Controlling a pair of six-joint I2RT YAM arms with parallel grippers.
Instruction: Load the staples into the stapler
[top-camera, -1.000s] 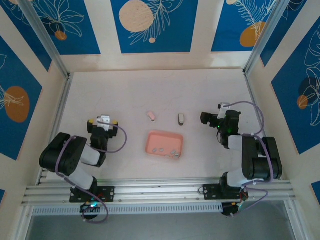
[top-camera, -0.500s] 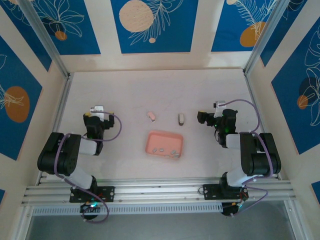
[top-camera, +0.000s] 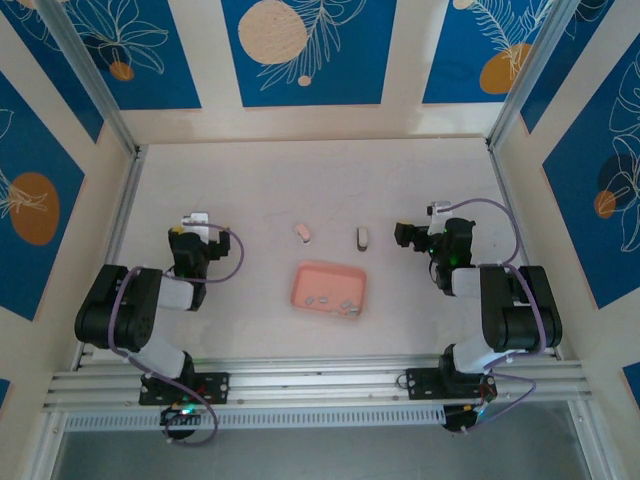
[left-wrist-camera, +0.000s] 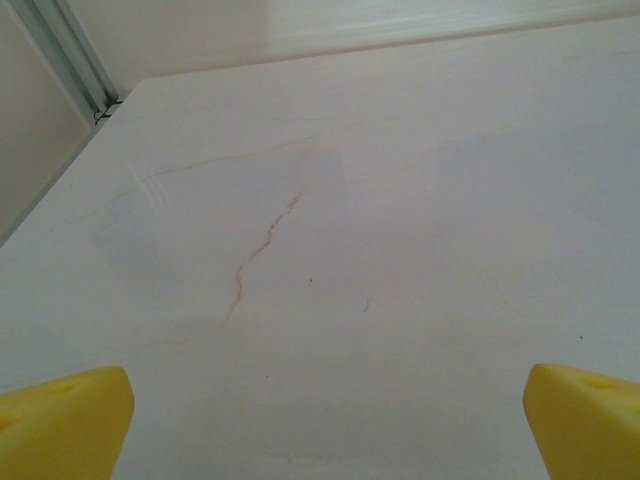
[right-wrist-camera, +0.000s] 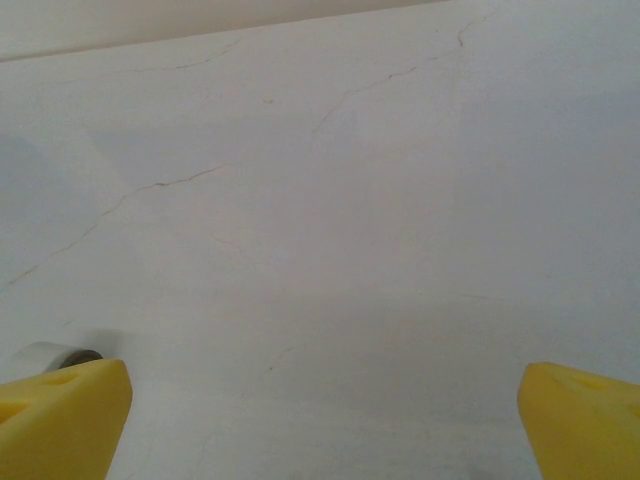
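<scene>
Left gripper (top-camera: 193, 225) and right gripper (top-camera: 408, 236) stand wide and empty either side of the pink tray (top-camera: 300, 290), inside which the tiny staples (top-camera: 333, 301) could scatter under a coarse pinch.

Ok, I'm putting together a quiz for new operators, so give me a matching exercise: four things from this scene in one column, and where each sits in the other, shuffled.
Things
1. staples
2. pink tray
3. pinkish-white piece
4. small grey object

Places
A. beyond the tray, on the left of the two loose pieces
B. lying inside the tray
C. beyond the tray, on the right of the two loose pieces
D. on the table, nearer the arms than both loose pieces

Pairs: 1-B, 2-D, 3-A, 4-C
</scene>
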